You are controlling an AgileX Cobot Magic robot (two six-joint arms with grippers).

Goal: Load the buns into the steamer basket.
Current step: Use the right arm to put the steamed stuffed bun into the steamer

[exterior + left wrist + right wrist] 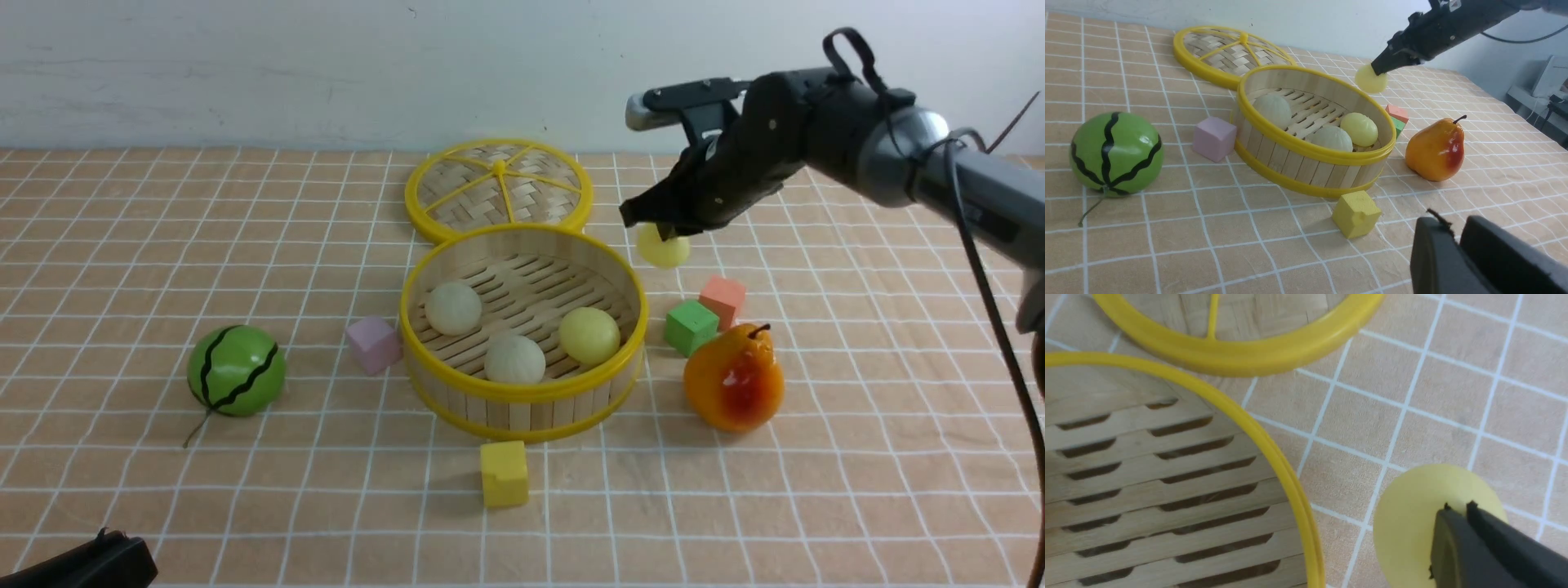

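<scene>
The steamer basket [571, 408] stands mid-table with three buns on its slatted floor: two off-white buns [453, 308] [514, 359] and a pale yellow bun [589, 335]. Another pale yellow bun [663, 248] hangs in the air just beyond the basket's right rim, pinched and squashed by my right gripper [653, 230], which is shut on it. The right wrist view shows this bun [1408, 522] round the fingertips, beside the basket rim [1290, 473]. My left gripper [1453, 228] sits low at the near left [90, 562], jaws slightly open and holding nothing.
The woven lid [498, 188] lies behind the basket. A green watermelon ball [237, 370] sits on the left and an orange pear [735, 380] on the right. A pink cube [373, 344], a yellow cube [504, 472], a green cube [691, 326] and an orange cube [722, 300] ring the basket.
</scene>
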